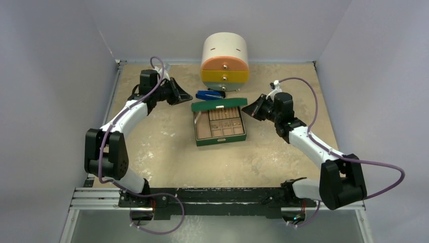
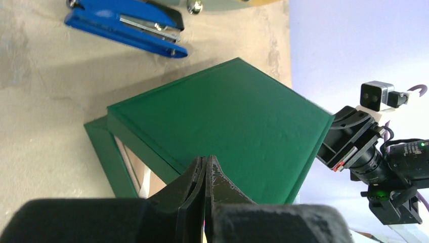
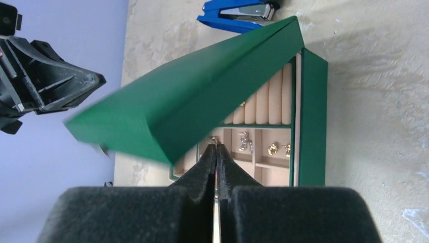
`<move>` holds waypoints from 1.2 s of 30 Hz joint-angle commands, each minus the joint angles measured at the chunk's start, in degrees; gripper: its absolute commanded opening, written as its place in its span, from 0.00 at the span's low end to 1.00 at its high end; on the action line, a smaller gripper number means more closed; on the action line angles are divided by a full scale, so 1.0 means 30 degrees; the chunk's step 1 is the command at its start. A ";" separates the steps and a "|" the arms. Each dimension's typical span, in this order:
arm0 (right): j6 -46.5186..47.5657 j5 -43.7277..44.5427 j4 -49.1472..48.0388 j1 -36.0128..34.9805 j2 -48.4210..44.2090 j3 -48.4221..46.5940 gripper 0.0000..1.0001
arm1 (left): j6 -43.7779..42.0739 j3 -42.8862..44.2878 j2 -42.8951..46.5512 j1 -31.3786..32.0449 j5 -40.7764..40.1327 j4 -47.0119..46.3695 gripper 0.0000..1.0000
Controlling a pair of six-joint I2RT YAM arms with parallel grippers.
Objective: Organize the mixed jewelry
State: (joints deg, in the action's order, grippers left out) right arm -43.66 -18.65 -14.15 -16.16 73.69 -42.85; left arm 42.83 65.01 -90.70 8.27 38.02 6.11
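Note:
The green box (image 1: 220,137) sits mid-table with its lid (image 1: 218,105) tilted half open over the back. In the right wrist view the lid (image 3: 202,86) looks blurred and hangs over the tan compartments. Small gold pieces (image 3: 273,149) and silvery pieces (image 3: 245,142) lie in separate compartments; more are hidden under the lid. My left gripper (image 1: 189,99) is shut and empty just off the lid's left end; its tips (image 2: 206,160) face the lid's top (image 2: 227,126). My right gripper (image 1: 245,108) is shut and empty at the lid's right end, its tips (image 3: 216,147) before the compartments.
A blue stapler (image 1: 210,94) lies just behind the box, also in the left wrist view (image 2: 126,23). A round white cabinet (image 1: 225,61) with orange, yellow and teal drawers stands at the back. Walls enclose the table on three sides.

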 commanded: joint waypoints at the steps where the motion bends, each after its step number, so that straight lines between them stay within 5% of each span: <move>1: -0.1004 -0.0845 -0.1887 0.0008 -0.0431 0.0766 0.00 | -0.0791 -0.0994 0.1593 0.0026 -0.0076 -0.0031 0.00; 10: -0.2052 -0.1218 -0.3265 0.0004 -0.0617 0.2378 0.00 | -0.2626 -0.1712 0.3190 0.0026 -0.1114 0.2601 0.00; 20: -0.2429 -0.1353 -0.4218 0.0010 -0.1048 0.4363 0.00 | -0.3731 -0.3053 0.5250 0.0027 -0.6058 0.5155 0.00; 36: -0.0514 -0.0029 -0.0337 -0.0014 -0.4109 0.5292 0.00 | -0.4329 -0.5731 0.9113 0.0246 -0.7943 0.5975 0.05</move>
State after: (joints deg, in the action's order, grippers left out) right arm -47.94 -19.81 -17.96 -16.16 63.94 -25.76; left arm 30.81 50.17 -65.60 8.36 15.25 25.36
